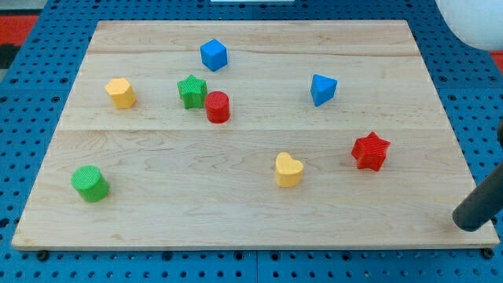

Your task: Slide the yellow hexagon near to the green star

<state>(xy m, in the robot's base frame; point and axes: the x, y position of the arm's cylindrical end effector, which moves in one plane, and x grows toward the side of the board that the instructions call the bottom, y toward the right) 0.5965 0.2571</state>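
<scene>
The yellow hexagon (pixel 120 93) sits on the wooden board (pixel 251 208) at the view's upper left. The green star (pixel 192 91) stands to its right, about a block and a half away. A red cylinder (pixel 218 107) touches the star's lower right side. My tip (pixel 470 224) is at the view's lower right, just inside the board's right edge, far from both blocks.
A blue cube (pixel 213 54) lies near the top middle. A blue block (pixel 322 89) is right of centre. A red star (pixel 370 152) and a yellow heart (pixel 288 170) lie lower right. A green cylinder (pixel 90 183) is lower left. A white round object (pixel 471 20) is at the top right corner.
</scene>
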